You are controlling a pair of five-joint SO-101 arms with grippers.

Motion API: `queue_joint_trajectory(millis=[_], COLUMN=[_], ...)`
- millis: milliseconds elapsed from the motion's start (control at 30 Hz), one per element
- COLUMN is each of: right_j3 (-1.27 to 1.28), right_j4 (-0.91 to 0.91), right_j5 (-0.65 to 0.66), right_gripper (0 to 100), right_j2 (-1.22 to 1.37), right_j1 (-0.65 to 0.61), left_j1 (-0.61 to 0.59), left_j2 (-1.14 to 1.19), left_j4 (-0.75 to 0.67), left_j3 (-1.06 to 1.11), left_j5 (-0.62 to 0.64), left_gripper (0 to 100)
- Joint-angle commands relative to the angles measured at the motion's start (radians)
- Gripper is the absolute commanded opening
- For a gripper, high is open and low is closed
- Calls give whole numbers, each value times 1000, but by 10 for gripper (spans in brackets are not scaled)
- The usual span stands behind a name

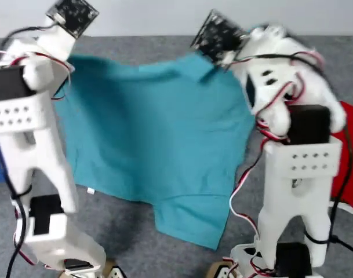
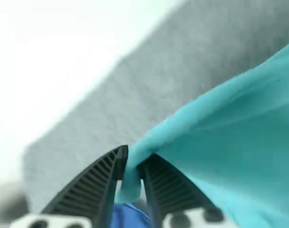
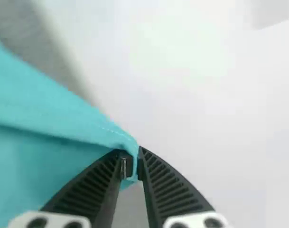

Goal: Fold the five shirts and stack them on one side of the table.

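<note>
Pinches one corner of the teal shirt (image 1: 159, 133) in the left gripper (image 2: 131, 164), the opposite corner in the right gripper (image 3: 130, 164). Holds that edge taut between both, the rest trailing below onto the table (image 1: 135, 243).

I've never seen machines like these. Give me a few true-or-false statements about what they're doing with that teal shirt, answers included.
1. The left arm's fingers are clamped on an edge of the teal fabric shirt. True.
2. The right arm's fingers hang wide open and empty. False: they are shut on a hemmed corner of the teal shirt.
3. The teal shirt is folded into a small neat square. False: it is unfolded, spread over the grey table and held up along its far edge.
4. A piece of red fabric lies at the table's edge beside an arm. True.
</note>
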Motion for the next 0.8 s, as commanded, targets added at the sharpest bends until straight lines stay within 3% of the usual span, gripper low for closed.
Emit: queue_joint_trajectory(millis=[0, 233, 400, 767], right_j3=[-117, -338, -445, -583], right_j4=[-107, -120, -120, -107], right_j5=[-11, 37, 135, 180], right_gripper=[11, 11, 11, 11], right_j2=[-50, -48, -48, -50], right_j1=[51, 102, 101, 107], left_j1=[9, 12, 9, 6], left_j2=[-115, -230, -302, -605], left_j4=[8, 17, 89, 91], left_j3=[-125, -226, -206, 147], left_j5=[8, -2, -117, -275], left_gripper=[5, 5, 5, 5])
